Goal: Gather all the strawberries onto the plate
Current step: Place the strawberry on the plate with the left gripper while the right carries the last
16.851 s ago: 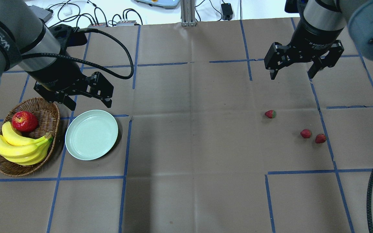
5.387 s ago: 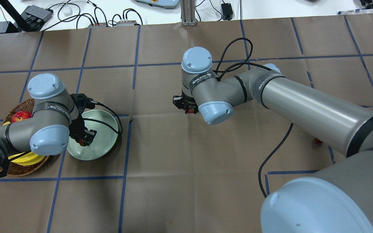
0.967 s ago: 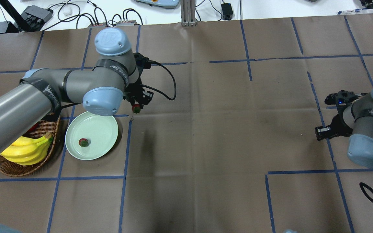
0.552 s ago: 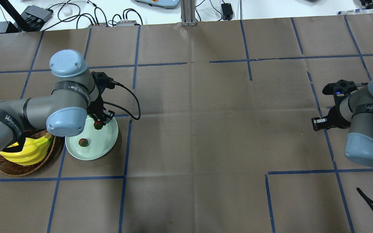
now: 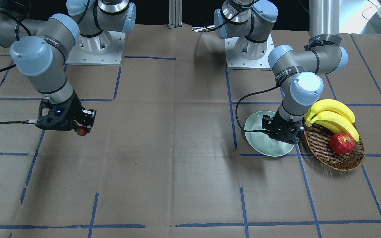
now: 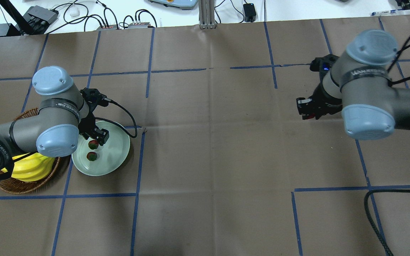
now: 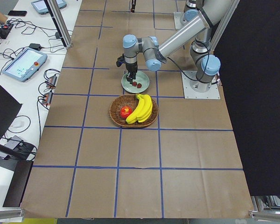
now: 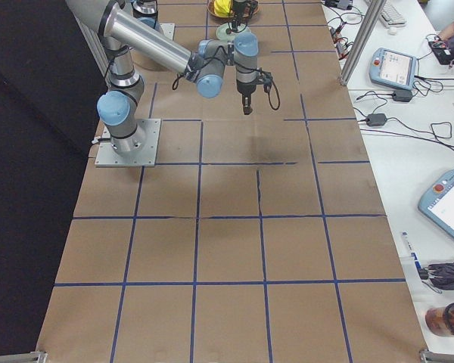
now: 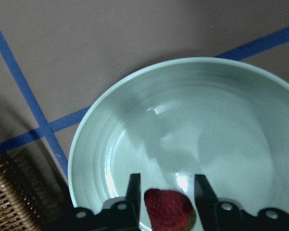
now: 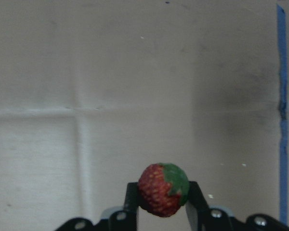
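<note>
The pale green plate (image 6: 114, 149) lies at the table's left, and one strawberry (image 6: 92, 156) lies in it. My left gripper (image 6: 96, 140) hangs low over the plate, opening around a second strawberry (image 6: 93, 144). In the left wrist view that strawberry (image 9: 168, 211) sits between the fingers (image 9: 134, 192) just above the plate (image 9: 207, 120). My right gripper (image 6: 306, 113) is at the table's right, shut on the third strawberry (image 10: 161, 190), and holds it above the bare brown paper. It also shows in the front-facing view (image 5: 82, 131).
A brown wicker basket (image 5: 336, 158) with yellow bananas (image 5: 332, 115) and a red apple (image 5: 342, 143) stands right beside the plate, under my left forearm. Blue tape lines cross the brown paper. Cables and boxes lie past the table's far edge.
My left gripper has moved lower and further in over the plate with its strawberry. My right arm has swung from the right edge toward the middle, carrying the third strawberry.
</note>
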`<state>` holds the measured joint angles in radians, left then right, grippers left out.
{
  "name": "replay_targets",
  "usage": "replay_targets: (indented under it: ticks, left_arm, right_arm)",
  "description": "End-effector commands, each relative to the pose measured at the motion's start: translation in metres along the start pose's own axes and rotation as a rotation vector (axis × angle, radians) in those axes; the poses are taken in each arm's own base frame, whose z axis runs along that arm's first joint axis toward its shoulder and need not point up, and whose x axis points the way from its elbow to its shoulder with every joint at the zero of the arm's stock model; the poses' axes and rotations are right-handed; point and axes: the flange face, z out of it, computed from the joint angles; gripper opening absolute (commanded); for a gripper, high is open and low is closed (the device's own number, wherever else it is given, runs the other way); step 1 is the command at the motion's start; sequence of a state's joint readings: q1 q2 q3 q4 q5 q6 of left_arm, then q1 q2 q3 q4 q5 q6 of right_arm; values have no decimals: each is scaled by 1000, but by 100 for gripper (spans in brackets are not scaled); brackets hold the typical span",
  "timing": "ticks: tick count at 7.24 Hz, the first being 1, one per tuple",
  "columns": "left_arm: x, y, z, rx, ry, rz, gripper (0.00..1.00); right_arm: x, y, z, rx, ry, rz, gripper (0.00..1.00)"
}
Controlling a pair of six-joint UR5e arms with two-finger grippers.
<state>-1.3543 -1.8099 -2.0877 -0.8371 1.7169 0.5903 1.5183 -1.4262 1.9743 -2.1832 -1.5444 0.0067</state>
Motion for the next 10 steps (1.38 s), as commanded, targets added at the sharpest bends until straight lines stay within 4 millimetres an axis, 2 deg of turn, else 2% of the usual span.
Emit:
replay_targets:
  ticks: [1, 2, 3, 4, 5, 6, 7, 8, 9, 10]
  left_arm:
    - [-1, -3, 5, -6, 10, -19, 72]
    - [5, -6, 5, -1, 13, -41, 72]
    - [14, -11, 4, 27, 60, -81, 71]
    - [23, -16, -1, 76, 143, -167, 71]
    - [33, -18, -7, 86, 143, -183, 71]
    - [53, -24, -12, 89, 141, -187, 71]
    - [70, -31, -19, 98, 142, -236, 71]
    - [91, -42, -29, 114, 159, -294, 72]
    - [111, -49, -37, 127, 202, -352, 73]
    - [123, -52, -41, 129, 204, -377, 73]
  right_arm:
    - [-134, -11, 25, -26, -13, 23, 5]
    - [-185, -19, 45, -38, -14, 40, 5]
    - [-227, -26, 62, -43, -15, 19, 5]
    - [-250, -31, 83, -57, -9, 36, 5]
    - [-258, -36, 97, -69, -5, 33, 5]
    - [-260, -35, 102, -80, -12, 33, 6]
    - [-264, -33, 106, -104, -49, 38, 37]
    - [-259, -39, 105, -101, -51, 47, 99]
    - [-249, -46, 96, -93, -51, 61, 100]
    - [-244, -47, 71, -64, -61, 59, 100]
